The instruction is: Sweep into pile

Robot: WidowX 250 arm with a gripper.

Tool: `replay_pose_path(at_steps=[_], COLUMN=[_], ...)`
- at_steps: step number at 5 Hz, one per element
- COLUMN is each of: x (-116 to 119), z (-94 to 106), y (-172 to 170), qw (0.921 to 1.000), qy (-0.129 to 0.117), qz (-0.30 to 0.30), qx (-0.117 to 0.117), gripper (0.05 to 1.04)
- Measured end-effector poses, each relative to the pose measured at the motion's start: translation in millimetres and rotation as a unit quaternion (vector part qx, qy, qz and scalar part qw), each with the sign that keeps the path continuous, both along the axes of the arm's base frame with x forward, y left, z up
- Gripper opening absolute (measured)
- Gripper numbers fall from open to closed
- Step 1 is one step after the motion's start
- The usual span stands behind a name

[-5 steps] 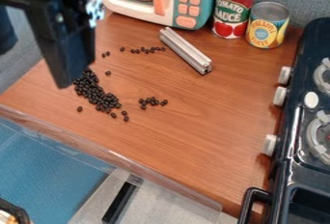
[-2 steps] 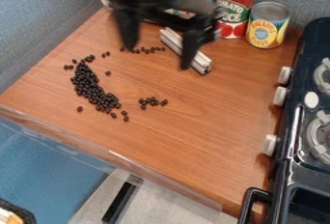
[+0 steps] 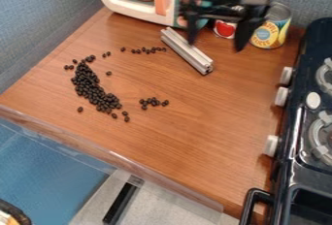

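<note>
The black gripper (image 3: 216, 46) hangs over the far part of the wooden counter (image 3: 207, 127), in front of the toy microwave's (image 3: 133, 12) right side and the two cans. Its two fingers stand spread apart and point down, and they grip nothing — the gripper is released. One fingertip shows just beside the silver metal bar (image 3: 185, 51); the other overlaps the left side of the yellow-and-blue can (image 3: 276, 26).

The black beans (image 3: 95, 92) lie on the left part of the counter. Most are in a long, crowded band that slants down to the right, with a few loose ones around both ends. Right of the band's lower part is a small cluster (image 3: 154, 102), apart from it. Farther back, a thin row (image 3: 149, 50) of beans reaches almost to the bar's side. A single bean (image 3: 109, 73) sits between the band and that row, and another (image 3: 80, 109) lies left of the band's lower end.

The bar rests flat on the counter, slanting from near the microwave down to the right. The red can (image 3: 224, 29) stands between the microwave and the yellow-and-blue can, partly hidden by the gripper. Along the right side is the black toy stove (image 3: 295, 122) — three pale knobs (image 3: 281, 96) face the counter.
</note>
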State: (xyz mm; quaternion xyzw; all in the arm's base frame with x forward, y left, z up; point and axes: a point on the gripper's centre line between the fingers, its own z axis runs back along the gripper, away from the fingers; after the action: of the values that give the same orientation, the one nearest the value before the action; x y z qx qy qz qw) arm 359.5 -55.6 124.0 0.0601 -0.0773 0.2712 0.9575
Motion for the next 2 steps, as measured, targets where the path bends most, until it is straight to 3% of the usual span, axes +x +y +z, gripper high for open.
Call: replay_pose_path(at_steps=[1, 2], x=[34.2, 52.3], z=[-1.9, -14.4], y=[15.4, 30.3], qw=[0.9970, 0.9918], qy=[-0.009, -0.028], qz=[0.077, 0.124], qx=[-0.008, -0.012], gripper=[1.000, 1.000])
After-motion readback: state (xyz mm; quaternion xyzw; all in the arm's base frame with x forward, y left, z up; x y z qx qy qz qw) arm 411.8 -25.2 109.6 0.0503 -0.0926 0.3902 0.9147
